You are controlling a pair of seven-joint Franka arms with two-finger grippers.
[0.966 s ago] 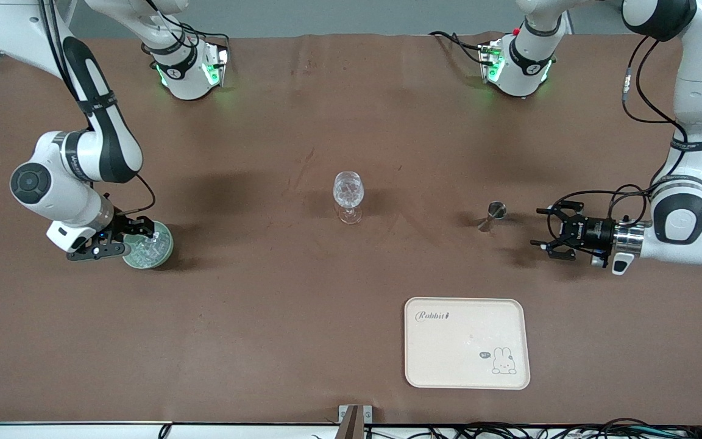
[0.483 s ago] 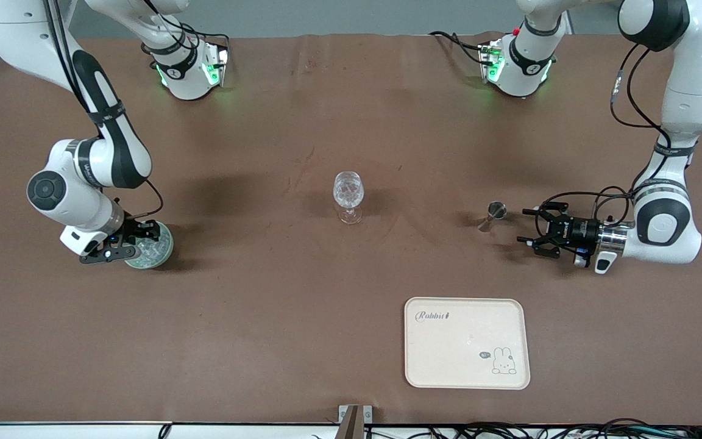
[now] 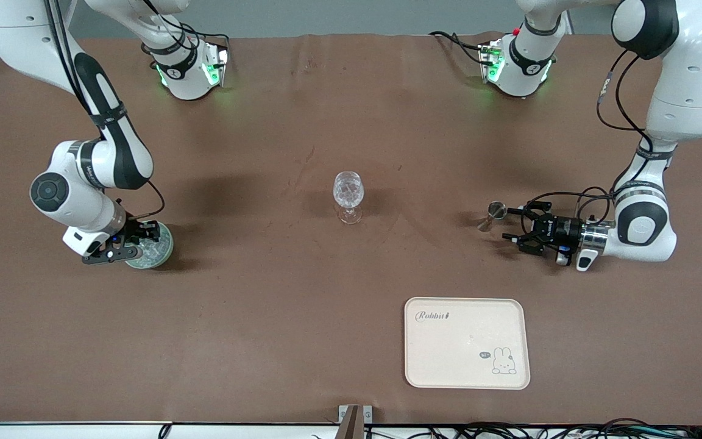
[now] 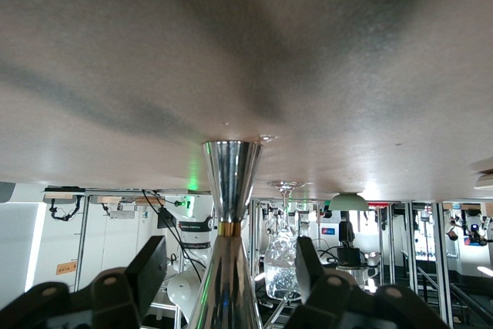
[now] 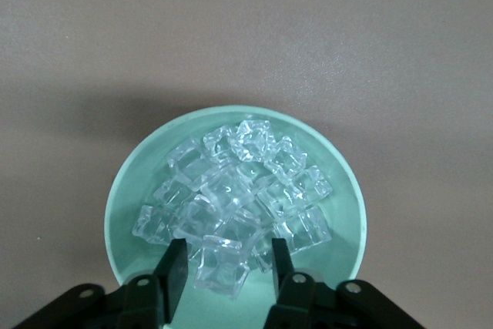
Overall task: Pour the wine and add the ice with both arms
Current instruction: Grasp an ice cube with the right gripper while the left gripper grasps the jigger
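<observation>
The green bowl holds several chunks of ice at the right arm's end of the table. My right gripper hangs open in the bowl, its fingers on either side of one cube with gaps showing. A steel jigger stands upright toward the left arm's end. My left gripper lies level and open, and the jigger stands just ahead of its fingertips without touching them. A stemmed glass stands mid-table. Wine is out of view.
A cream tray with a rabbit print lies nearer the front camera than the jigger. Both arm bases stand along the table's back edge. The glass shows past the jigger in the left wrist view.
The left arm slid toward the jigger until its fingers were just short of it, and they narrowed a little. The right gripper shifted slightly over the bowl and its fingers drew closer around a cube.
</observation>
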